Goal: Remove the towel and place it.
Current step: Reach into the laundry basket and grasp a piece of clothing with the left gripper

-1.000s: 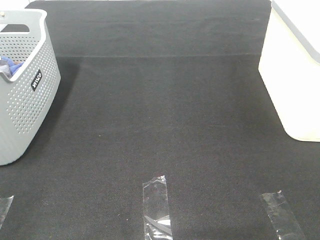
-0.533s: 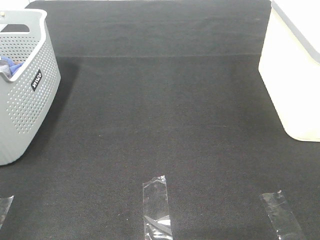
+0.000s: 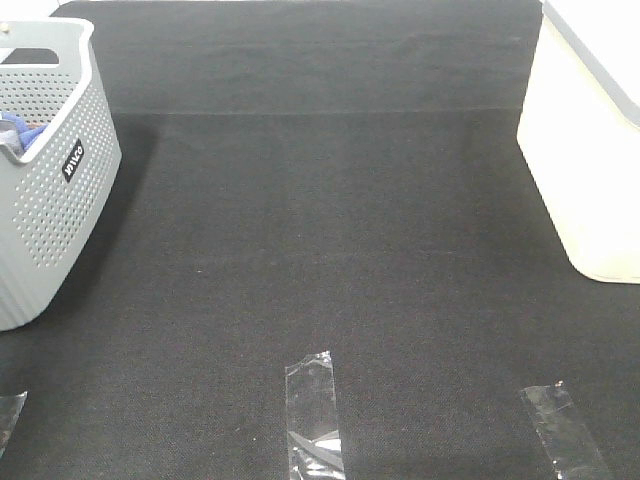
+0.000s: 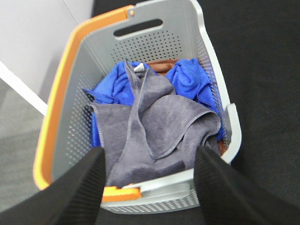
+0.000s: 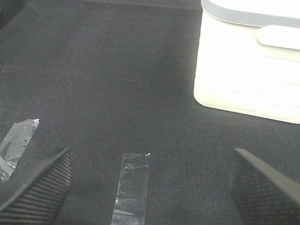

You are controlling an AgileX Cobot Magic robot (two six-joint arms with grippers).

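The grey-lavender towel (image 4: 159,133) lies crumpled on top in the grey perforated basket (image 4: 213,70), over a bright blue cloth (image 4: 117,86). My left gripper (image 4: 150,180) is open and hovers above the basket's near end, not touching the towel. In the exterior high view the basket (image 3: 55,190) stands at the left edge with the blue cloth (image 3: 18,130) and a bit of the towel peeking out; both grippers are out of that view. My right gripper (image 5: 150,187) is open and empty above the black mat.
A white container (image 3: 590,140) stands at the right edge, also in the right wrist view (image 5: 248,70). Clear tape strips (image 3: 315,415) lie on the black mat (image 3: 330,230) near the front. The basket has an orange rim (image 4: 56,108).
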